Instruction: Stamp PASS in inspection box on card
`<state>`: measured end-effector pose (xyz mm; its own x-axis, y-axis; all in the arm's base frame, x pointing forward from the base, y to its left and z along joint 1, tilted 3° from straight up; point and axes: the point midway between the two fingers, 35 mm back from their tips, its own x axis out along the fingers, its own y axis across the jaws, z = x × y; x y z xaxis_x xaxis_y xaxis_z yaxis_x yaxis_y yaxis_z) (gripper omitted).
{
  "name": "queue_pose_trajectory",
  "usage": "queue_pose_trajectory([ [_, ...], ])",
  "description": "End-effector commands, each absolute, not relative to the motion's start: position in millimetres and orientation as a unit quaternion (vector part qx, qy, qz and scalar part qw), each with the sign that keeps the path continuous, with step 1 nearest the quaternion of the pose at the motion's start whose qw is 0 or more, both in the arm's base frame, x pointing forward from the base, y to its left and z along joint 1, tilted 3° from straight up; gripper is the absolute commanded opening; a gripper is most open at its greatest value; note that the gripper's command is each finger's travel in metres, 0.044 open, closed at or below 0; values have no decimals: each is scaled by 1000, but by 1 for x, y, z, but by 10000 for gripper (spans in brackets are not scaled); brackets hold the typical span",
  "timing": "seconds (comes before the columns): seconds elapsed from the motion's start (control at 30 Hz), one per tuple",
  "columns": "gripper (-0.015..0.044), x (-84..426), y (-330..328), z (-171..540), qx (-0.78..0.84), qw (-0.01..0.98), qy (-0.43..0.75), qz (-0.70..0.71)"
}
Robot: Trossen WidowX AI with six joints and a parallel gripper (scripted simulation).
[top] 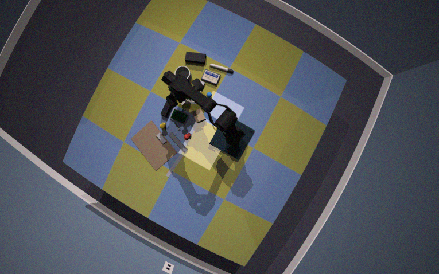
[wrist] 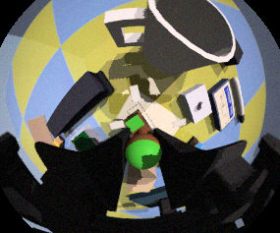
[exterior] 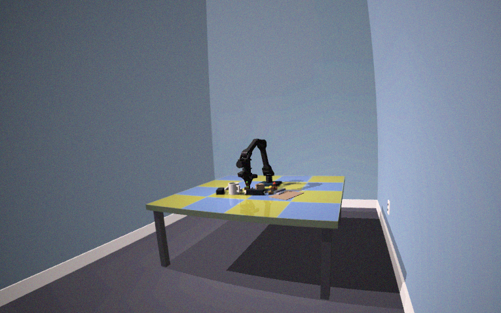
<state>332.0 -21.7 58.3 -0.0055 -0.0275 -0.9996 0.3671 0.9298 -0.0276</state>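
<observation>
My gripper [wrist: 140, 132] [exterior: 248, 186] is shut on the PASS stamp [wrist: 142, 152], which has a round green knob and a brown body with a green patch. The stamp is over the cream card [wrist: 162, 120] in the wrist view. Part of a dashed box outline shows on the card beside the stamp's base. The stamp's underside is hidden, and I cannot tell whether it touches the card. A green pad in a grey case [top: 179, 116] [wrist: 84, 141], apparently the ink pad, lies to the left in the wrist view, partly behind a finger.
A white mug [top: 182, 67] [exterior: 232, 188] [wrist: 124, 17] and a long black block [wrist: 78, 104] [exterior: 255, 191] stand near the card. Also around are a white box [wrist: 196, 100], a blue-labelled case [top: 210, 77] [wrist: 223, 106], a marker [top: 219, 67], a tan block [top: 199, 115] and a brown board [top: 154, 148].
</observation>
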Motion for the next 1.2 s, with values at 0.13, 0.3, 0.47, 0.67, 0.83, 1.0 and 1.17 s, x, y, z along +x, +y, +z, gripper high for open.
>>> queue_pose_trajectory([
  [0.13, 0, 333, -22, 72, 121, 696, 693, -144],
  [0.3, 0, 333, -22, 80, 121, 696, 693, -144],
  [0.47, 0, 333, -22, 88, 121, 696, 693, -144],
  [0.67, 0, 332, -21, 98, 121, 696, 693, -144],
  [0.83, 0, 331, -20, 104, 121, 696, 693, -144],
  [1.0, 0, 317, 5, 106, 122, 695, 694, -143],
  [1.17, 0, 297, 30, 108, 122, 695, 694, -142],
])
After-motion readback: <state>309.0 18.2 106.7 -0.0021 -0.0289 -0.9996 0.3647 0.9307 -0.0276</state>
